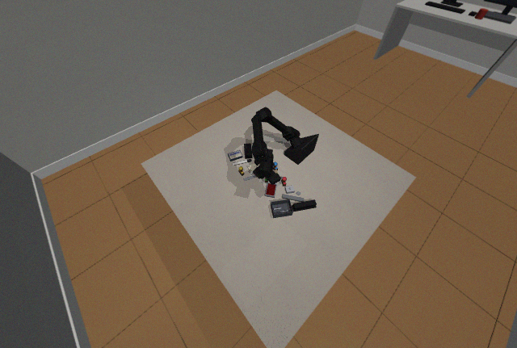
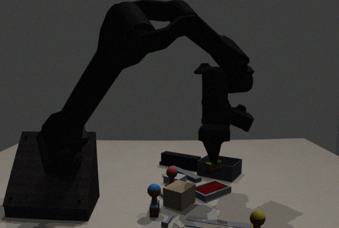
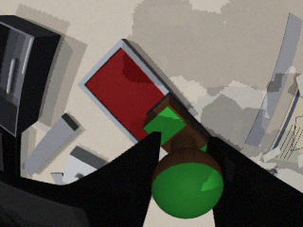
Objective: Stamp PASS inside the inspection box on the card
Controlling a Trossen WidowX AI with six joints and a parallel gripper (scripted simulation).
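From the left in the wrist view, the red ink pad [image 1: 271, 189] [image 2: 212, 188] [image 3: 118, 90] is lying below; your fingers [image 2: 213, 153] are clamping the green-topped stamp [image 2: 213, 165] [image 3: 187, 189], hanging above the pad's near end. Rightward, what looks like the card [image 3: 290, 137] is waiting; you should be squaring the face, then pressing straight down once.

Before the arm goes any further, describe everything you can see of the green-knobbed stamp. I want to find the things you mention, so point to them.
The green-knobbed stamp [image 2: 213, 166] [image 3: 187, 189] has a round knob, green on top and brown below, a brown neck, and a brown, wood-looking block with green patches on its upper face. The jaws grip it from both sides, knob up and block down, roughly upright. It hangs in the air above the level of the red ink pad. Its printing face is hidden.
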